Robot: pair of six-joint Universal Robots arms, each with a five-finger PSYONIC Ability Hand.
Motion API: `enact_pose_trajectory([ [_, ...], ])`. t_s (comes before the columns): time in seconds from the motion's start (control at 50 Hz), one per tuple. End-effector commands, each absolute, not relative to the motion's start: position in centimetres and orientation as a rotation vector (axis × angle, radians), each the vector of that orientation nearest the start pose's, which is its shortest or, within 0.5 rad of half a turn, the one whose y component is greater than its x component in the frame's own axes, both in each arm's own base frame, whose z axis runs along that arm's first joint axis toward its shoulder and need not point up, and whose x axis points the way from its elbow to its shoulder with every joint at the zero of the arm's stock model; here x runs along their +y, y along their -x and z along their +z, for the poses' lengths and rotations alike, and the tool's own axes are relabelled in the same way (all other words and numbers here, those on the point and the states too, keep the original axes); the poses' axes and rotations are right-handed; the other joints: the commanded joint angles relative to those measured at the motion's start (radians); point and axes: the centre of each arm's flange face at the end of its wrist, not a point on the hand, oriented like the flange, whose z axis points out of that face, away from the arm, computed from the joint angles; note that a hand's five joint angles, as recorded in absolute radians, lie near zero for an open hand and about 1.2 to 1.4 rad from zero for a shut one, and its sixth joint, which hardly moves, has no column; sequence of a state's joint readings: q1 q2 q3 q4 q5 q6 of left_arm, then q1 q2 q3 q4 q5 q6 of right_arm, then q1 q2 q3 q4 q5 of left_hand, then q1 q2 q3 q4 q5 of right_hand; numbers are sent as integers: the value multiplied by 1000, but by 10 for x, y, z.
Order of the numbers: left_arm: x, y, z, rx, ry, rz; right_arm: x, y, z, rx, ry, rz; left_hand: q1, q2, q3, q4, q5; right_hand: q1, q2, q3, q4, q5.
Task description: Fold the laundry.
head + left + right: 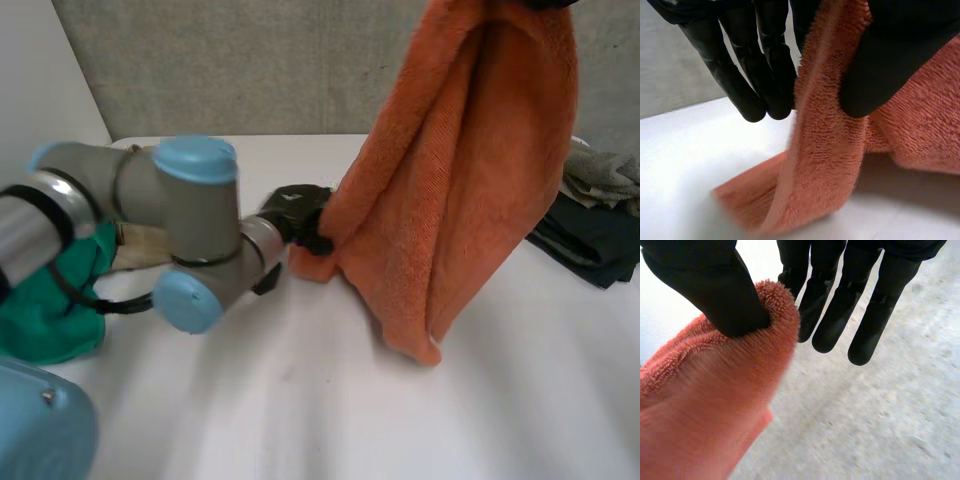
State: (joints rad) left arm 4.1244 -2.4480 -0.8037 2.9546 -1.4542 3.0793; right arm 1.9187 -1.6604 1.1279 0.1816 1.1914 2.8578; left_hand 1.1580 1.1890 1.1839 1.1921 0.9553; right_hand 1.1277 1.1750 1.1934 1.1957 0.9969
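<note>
Fingers [757, 80] of the left hand [298, 215] are pressed towards its thumb [900, 55], and a lower edge of the orange towel [460, 180] is pinched between them. In the head view this grip is seen near the middle of the frame, just above the white worktop [300, 400]. In the left wrist view the cloth below the fingertips is seen reaching down to the worktop. The towel is held up at the upper right of the frame, where it is hung from the right hand [715, 285]. In the right wrist view a folded top edge of the towel is pinched by the thumb of that hand, while the other fingers [875, 305] are held straight and slightly apart, clear of the cloth. The towel is draped in long vertical folds, and its lowest corner is seen at lower centre right; whether it touches the worktop cannot be told. The left arm [150, 200] is stretched across the left half of the frame. A green cloth [50, 300] is bunched at the left edge, partly hidden behind the arm. At the right edge a grey garment [605, 175] is laid on a dark garment [590, 245], well apart from both hands. A grey wall [230, 60] is seen behind the worktop.
</note>
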Motion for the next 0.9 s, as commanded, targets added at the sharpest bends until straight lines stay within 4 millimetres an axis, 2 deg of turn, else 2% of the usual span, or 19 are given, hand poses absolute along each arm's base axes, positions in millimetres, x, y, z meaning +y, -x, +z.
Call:
enact_pose_trajectory([
  [0.02,-333,272,265,2520,-701,-2080,-263,-208,429,1658,837,-2377,238,207,212,204,266,269,221,203,201,225],
  [0.1,-315,243,307,2327,-890,-2136,-283,-196,401,1835,822,-2282,238,207,212,204,266,269,221,203,201,225],
  [0.2,-291,230,327,2197,-1110,-2136,-293,-195,359,2019,873,-2109,238,207,212,204,266,269,221,203,201,225],
  [0.28,-294,229,313,2226,-1126,-2075,-297,-201,321,2113,931,-1966,238,207,212,204,266,269,221,203,201,225],
  [0.34,-307,236,286,2290,-1123,-1987,-302,-214,295,2130,968,-1896,238,207,212,204,266,269,221,203,201,225],
  [0.38,-322,241,261,2313,-1111,-1912,-312,-220,277,2156,968,-1896,238,207,212,204,266,269,221,203,201,225],
  [0.44,-341,246,245,2278,-1090,-1870,-327,-222,262,2179,952,-1934,238,207,212,204,266,269,221,203,201,225],
  [0.48,-360,252,239,2209,-1070,-1876,-346,-224,253,2168,924,-2022,238,207,212,204,266,269,221,203,201,225],
  [0.52,-373,257,243,2140,-1056,-1919,-361,-226,253,2127,904,-2111,238,207,212,204,266,269,221,203,201,225],
  [0.54,-386,264,255,2043,-1033,-2009,-376,-229,258,2060,878,-2224,238,207,212,204,266,269,221,203,201,225],
  [0.6,-400,275,290,1856,-966,-2200,-397,-234,275,1906,819,-2416,238,207,212,204,266,269,221,203,201,225],
  [0.62,-406,278,319,1715,-899,-2333,-408,-237,291,1782,777,-2549,238,207,212,204,266,269,221,203,201,225],
  [0.68,-409,280,363,1499,-784,-2516,-420,-238,323,1565,685,-2749,238,207,212,204,266,269,221,203,201,225],
  [0.7,-405,280,389,1381,-709,-2621,-424,-237,345,1420,617,-2857,238,207,212,204,266,269,221,203,201,225],
  [0.74,-402,279,408,1293,-651,-2701,-424,-237,360,1304,565,-2918,238,207,212,204,266,269,221,203,201,225],
  [0.76,-397,279,420,1242,-616,-2758,-422,-239,376,1183,527,-2965,238,207,212,204,266,269,221,203,201,225],
  [0.82,-391,279,426,1229,-602,-2793,-417,-245,380,1159,540,-2947,238,207,212,204,266,269,221,203,201,225],
  [0.88,-388,275,412,1336,-627,-2762,-413,-247,370,1245,591,-2878,238,207,212,204,266,269,221,203,201,225],
  [0.9,-387,273,400,1407,-645,-2729,-410,-247,358,1332,628,-2816,238,207,212,204,266,269,221,203,201,225],
])
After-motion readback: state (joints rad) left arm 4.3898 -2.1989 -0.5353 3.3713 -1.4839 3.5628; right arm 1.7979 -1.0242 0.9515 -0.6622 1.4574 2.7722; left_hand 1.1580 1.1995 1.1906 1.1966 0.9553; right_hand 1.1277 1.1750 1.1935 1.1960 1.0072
